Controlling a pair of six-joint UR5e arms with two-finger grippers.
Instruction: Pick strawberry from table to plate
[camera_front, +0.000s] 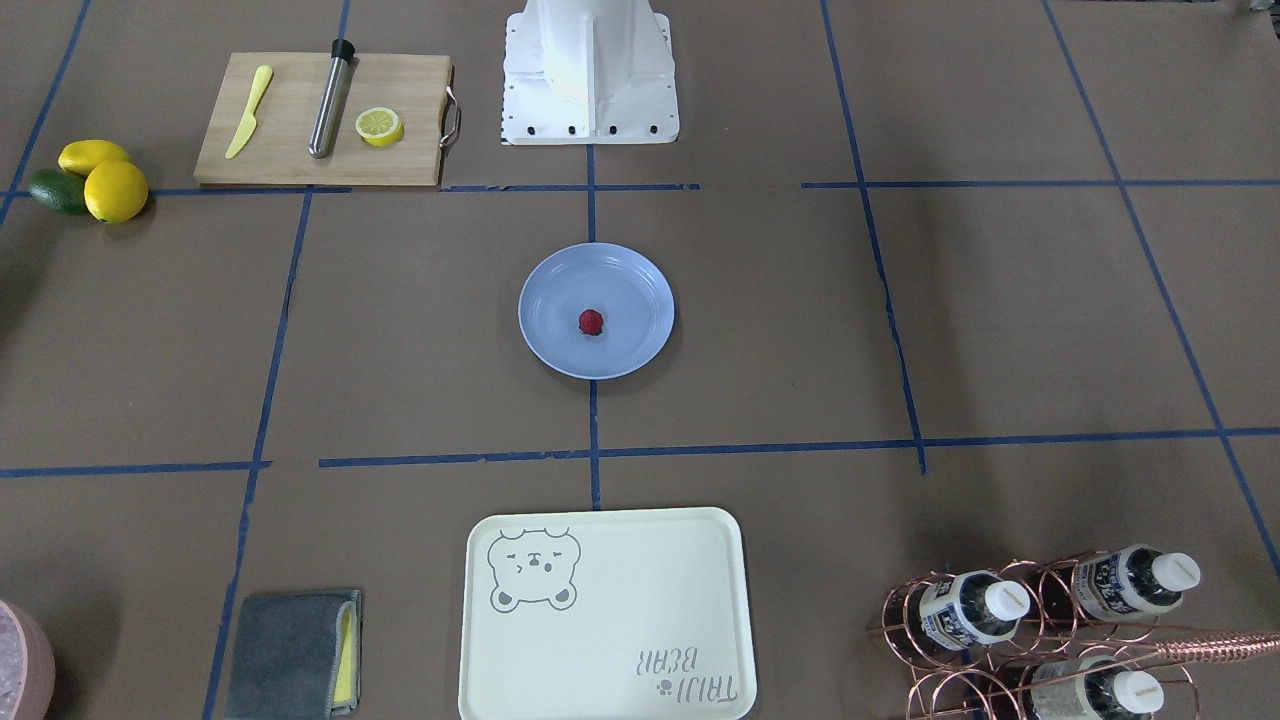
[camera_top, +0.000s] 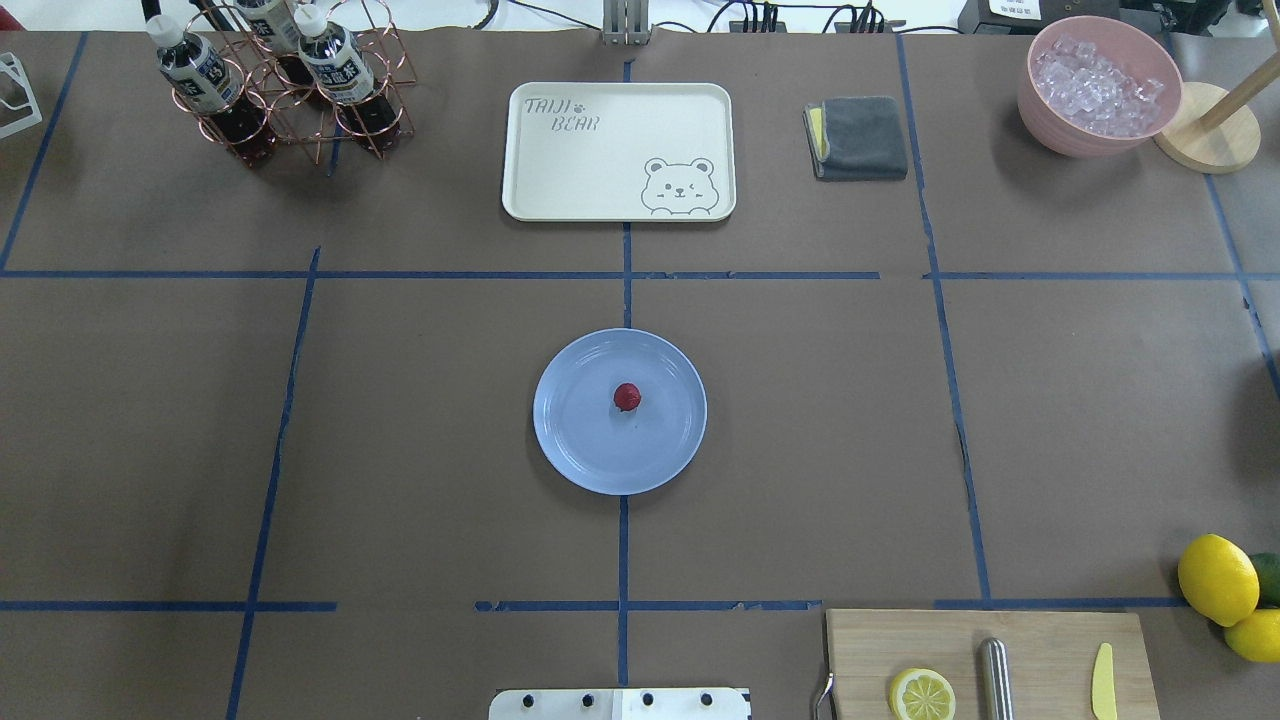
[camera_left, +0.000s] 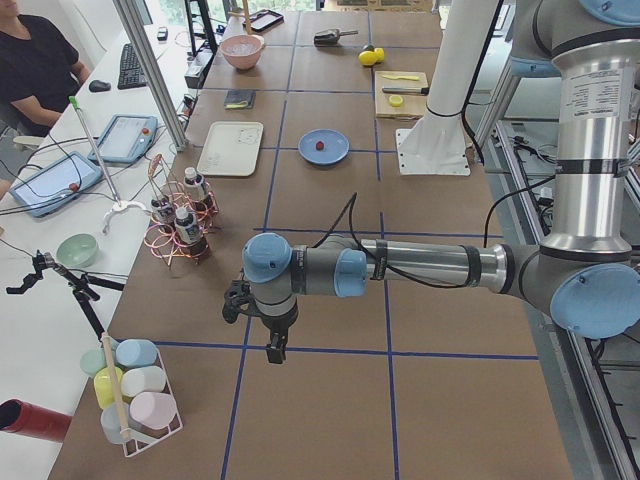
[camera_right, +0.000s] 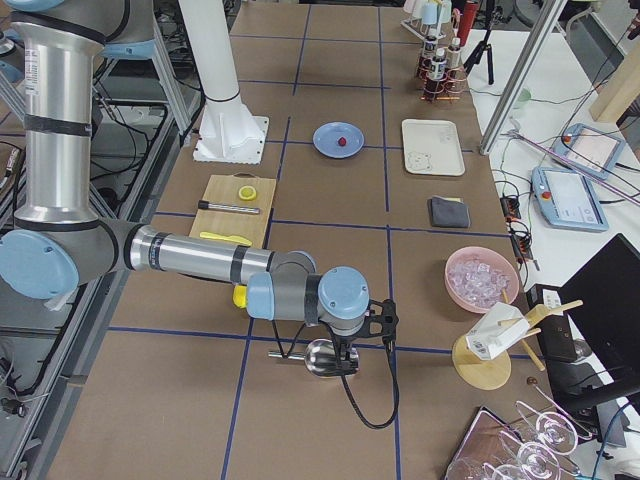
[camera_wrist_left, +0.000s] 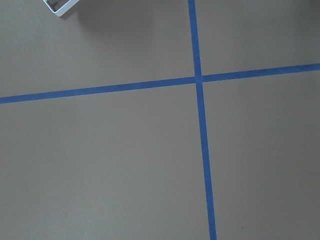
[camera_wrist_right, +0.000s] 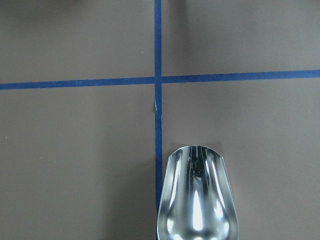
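The dark-red strawberry (camera_front: 591, 321) (camera_top: 627, 396) lies near the middle of the light-blue plate (camera_front: 630, 285) (camera_top: 580, 440), which rests on the brown table (camera_front: 1000, 320) at its centre. Neither arm appears in the overhead or front views. In the left side view my left gripper (camera_left: 272, 348) hangs over bare table, far from the plate (camera_left: 333, 152). In the right side view my right gripper (camera_right: 346, 362) hovers above a metal scoop (camera_right: 322, 357) (camera_wrist_right: 197, 200), also far from the plate (camera_right: 328, 133). Whether either gripper is open or shut, I cannot tell.
A cream bear tray (camera_top: 618, 150), a grey cloth (camera_top: 860, 138), a bottle rack (camera_top: 290, 85) and a pink bowl of ice (camera_top: 1098, 85) line the far side. A cutting board (camera_top: 985, 660) with a lemon half, and lemons (camera_top: 1218, 578), sit near the robot.
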